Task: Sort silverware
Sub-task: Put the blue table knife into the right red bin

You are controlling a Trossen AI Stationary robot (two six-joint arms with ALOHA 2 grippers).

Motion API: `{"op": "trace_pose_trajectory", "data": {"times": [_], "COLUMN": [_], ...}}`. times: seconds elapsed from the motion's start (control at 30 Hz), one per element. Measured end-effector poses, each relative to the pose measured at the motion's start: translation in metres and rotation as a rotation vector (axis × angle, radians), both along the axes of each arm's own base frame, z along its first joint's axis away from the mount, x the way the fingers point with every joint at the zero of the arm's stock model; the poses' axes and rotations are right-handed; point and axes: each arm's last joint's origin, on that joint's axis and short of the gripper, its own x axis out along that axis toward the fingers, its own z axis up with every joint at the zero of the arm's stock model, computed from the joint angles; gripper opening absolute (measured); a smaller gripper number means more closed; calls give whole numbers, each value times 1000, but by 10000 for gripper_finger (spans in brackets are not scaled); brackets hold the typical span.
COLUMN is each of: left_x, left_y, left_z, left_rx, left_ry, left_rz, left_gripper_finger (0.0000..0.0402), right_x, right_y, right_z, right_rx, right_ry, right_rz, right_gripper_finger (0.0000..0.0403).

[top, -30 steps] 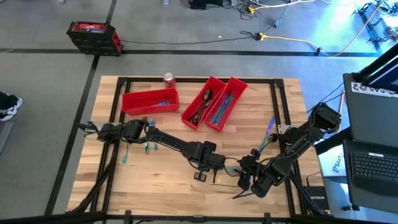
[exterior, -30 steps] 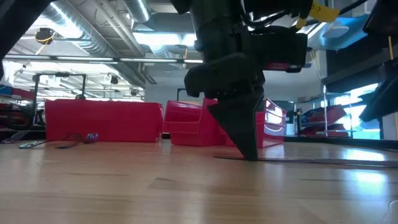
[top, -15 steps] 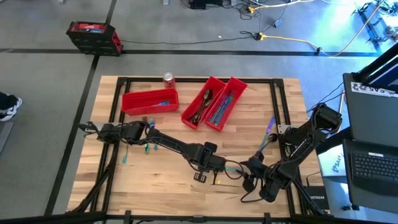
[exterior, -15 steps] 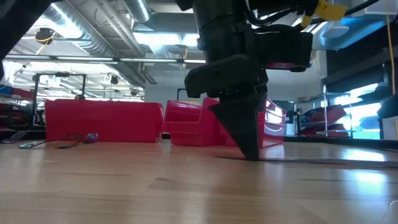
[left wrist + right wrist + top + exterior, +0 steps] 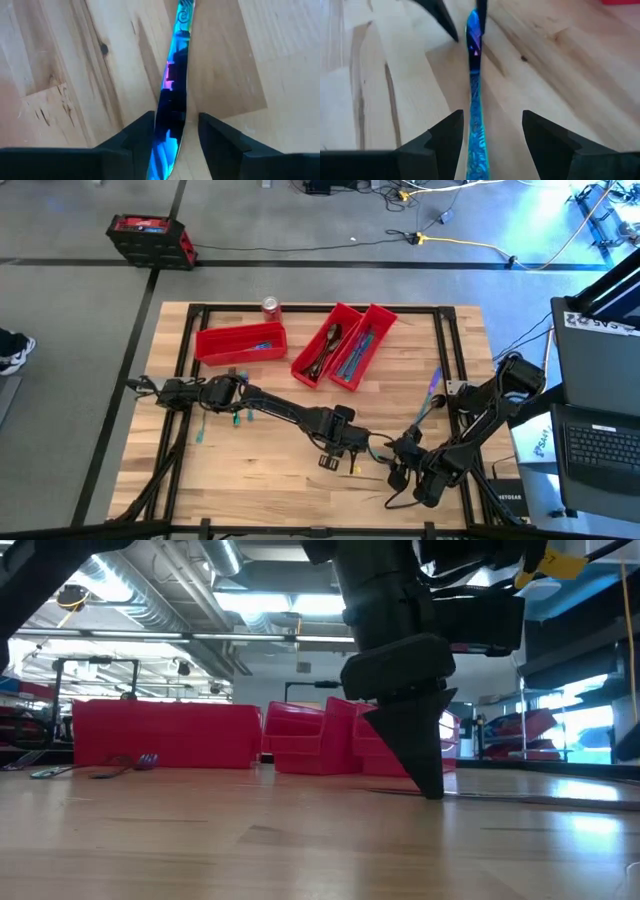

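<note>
An iridescent blue-purple knife [image 5: 172, 85] lies flat on the wooden table near its front middle. My left gripper [image 5: 175, 117] points down at it, open, with one finger on each side of the blade. In the high view that gripper [image 5: 345, 452] is left of the knife. My right gripper [image 5: 492, 120] comes from the knife's other end and stands open, its fingers wide apart on either side of the patterned handle [image 5: 476, 125]. In the high view it [image 5: 400, 463] is right of the knife. Neither gripper visibly touches the knife.
Three red bins stand at the back: one [image 5: 240, 342] lies crosswise and two [image 5: 325, 345] [image 5: 360, 348] stand slanted, with silverware in them. A red soda can [image 5: 271, 307] stands behind them. Loose pieces lie at the right [image 5: 433, 390] and the left [image 5: 237, 417].
My left gripper has shifted a little toward the table's right edge, its tips staying down at the table by the knife. The knife has shifted a little the same way, still flat.
</note>
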Motion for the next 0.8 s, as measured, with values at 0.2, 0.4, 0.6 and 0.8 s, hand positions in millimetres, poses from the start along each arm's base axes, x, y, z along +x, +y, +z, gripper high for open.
{"op": "trace_pose_trajectory", "data": {"times": [0.2, 0.4, 0.6, 0.8], "left_x": [1, -1, -4, -3], "left_y": [2, 3, 4, 3], "left_z": [0, -12, -17, -18], "left_rx": [-10, -27, -26, -33], "left_ry": [-7, -10, 2, -3], "left_rz": [20, 38, 37, 34], "left_gripper_finger": [145, 144, 124, 72], "right_x": [4, 6, 8, 8], "right_y": [6, 8, 11, 10], "right_z": [-13, -28, -44, -45], "right_rx": [15, -7, -66, -85], "right_ry": [-17, 1, -39, -47], "right_rz": [-2, 1, -7, 0], "right_gripper_finger": [188, 188, 188, 163]}}
